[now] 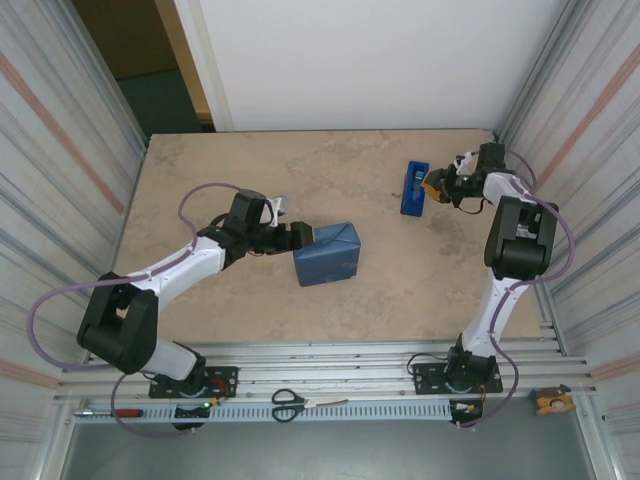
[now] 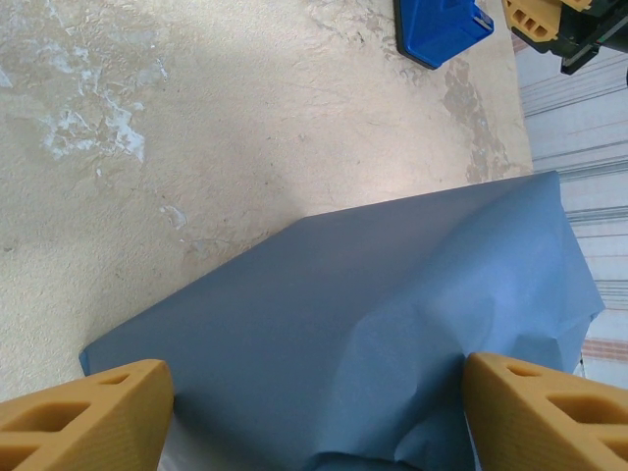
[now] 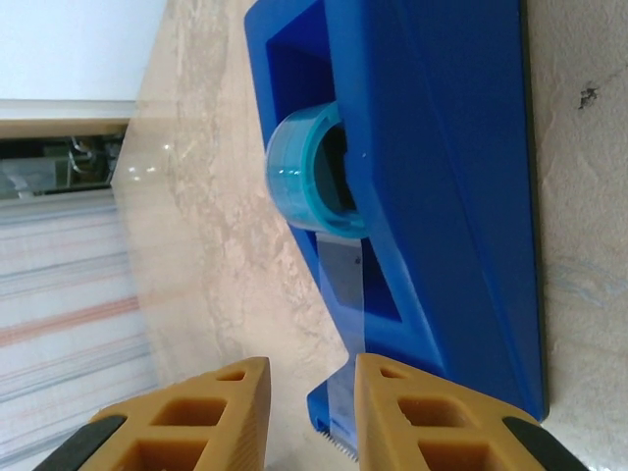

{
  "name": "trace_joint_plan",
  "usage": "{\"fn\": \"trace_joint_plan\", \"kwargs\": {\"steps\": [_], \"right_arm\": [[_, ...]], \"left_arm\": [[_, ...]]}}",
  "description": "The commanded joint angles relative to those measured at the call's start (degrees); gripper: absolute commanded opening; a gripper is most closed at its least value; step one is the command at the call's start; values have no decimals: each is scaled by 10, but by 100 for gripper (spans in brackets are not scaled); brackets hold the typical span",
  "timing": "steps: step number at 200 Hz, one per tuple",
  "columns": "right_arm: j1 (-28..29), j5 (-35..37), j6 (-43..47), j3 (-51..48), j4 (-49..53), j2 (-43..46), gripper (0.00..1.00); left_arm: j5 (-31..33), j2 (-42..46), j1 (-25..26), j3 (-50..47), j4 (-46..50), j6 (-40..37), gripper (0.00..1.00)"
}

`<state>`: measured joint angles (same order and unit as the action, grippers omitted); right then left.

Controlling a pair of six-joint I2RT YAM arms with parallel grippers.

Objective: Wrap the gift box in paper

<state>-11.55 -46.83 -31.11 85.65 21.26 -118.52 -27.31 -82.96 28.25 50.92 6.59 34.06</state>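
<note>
The blue paper (image 1: 327, 253) lies folded into a boxy parcel at mid-table; the gift box is hidden inside it. My left gripper (image 1: 300, 238) is at the parcel's left edge. In the left wrist view it (image 2: 314, 363) stands open and wide, its fingertips (image 2: 137, 378) resting on the paper (image 2: 373, 324). My right gripper (image 1: 432, 186) is at the blue tape dispenser (image 1: 413, 188). In the right wrist view its jaws (image 3: 309, 361) are narrowly apart. The clear tape strip (image 3: 343, 294) from the roll (image 3: 304, 177) ends beside the right finger.
The beige table (image 1: 250, 170) is bounded by corrugated walls left and right. Scissors (image 1: 298, 403) and a red-handled tool (image 1: 125, 411) lie on the rail in front of the arm bases. The tape dispenser (image 2: 442, 25) sits beyond the parcel.
</note>
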Motion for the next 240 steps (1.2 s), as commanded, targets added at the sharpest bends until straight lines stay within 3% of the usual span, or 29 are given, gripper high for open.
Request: {"fn": "trace_joint_plan", "kwargs": {"steps": [1,123,240], "right_arm": [[0,-21,-2,17,27,-21,28],[6,-57,0,27,28,-56,22],[0,-71,-7,29,20,-60,9]], "left_arm": [[2,-14,11,-14,47,-22,77],[1,-14,11,-19,45,-20,77],[0,-15,11,-19,45,-18,76]]}}
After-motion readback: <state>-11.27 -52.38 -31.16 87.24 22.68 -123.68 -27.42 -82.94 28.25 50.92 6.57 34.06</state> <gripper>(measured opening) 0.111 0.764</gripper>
